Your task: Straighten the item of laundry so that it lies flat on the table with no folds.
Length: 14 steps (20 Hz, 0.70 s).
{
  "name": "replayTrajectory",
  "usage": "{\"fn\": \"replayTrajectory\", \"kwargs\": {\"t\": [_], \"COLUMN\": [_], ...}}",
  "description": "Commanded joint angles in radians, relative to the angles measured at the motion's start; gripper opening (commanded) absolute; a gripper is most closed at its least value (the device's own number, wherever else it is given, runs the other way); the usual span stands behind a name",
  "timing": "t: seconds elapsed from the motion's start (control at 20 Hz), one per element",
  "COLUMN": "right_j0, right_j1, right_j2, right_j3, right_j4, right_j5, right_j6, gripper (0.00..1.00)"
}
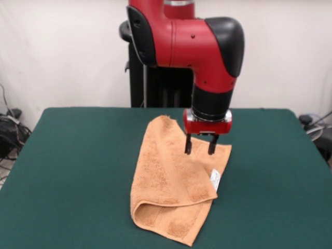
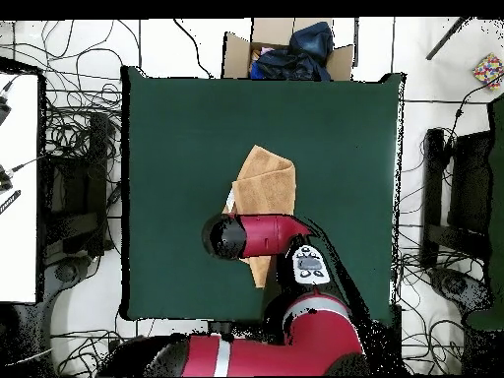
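Note:
An orange-tan towel (image 1: 174,181) lies on the dark green table (image 1: 72,171), folded over on itself, with the fold along its left side and a small white tag (image 1: 215,179) on its right edge. My gripper (image 1: 199,146) hangs open just above the towel's far right corner, its two black fingers (image 1: 188,144) pointing straight down with nothing between them. From overhead, the towel (image 2: 266,177) shows beyond the red arm, which hides its nearer part and the gripper itself.
A cardboard box (image 2: 287,49) holding dark cloth stands off the table's far edge in the overhead view. Cables litter the floor around the table, and white surfaces (image 2: 18,187) flank it on the left.

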Motion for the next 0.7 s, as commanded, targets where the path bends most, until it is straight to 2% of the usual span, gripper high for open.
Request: {"fn": "replayTrajectory", "kwargs": {"t": [0.05,0.7], "right_j0": [0.054,0.106], "right_j1": [-0.001,0.071], "right_j2": [0.027,0.005], "right_j3": [-0.154,-0.313], "right_j4": [0.087,0.12], "right_j5": [0.128,0.202], "right_j6": [0.158,0.16], "gripper": [1.0,1.0]}}
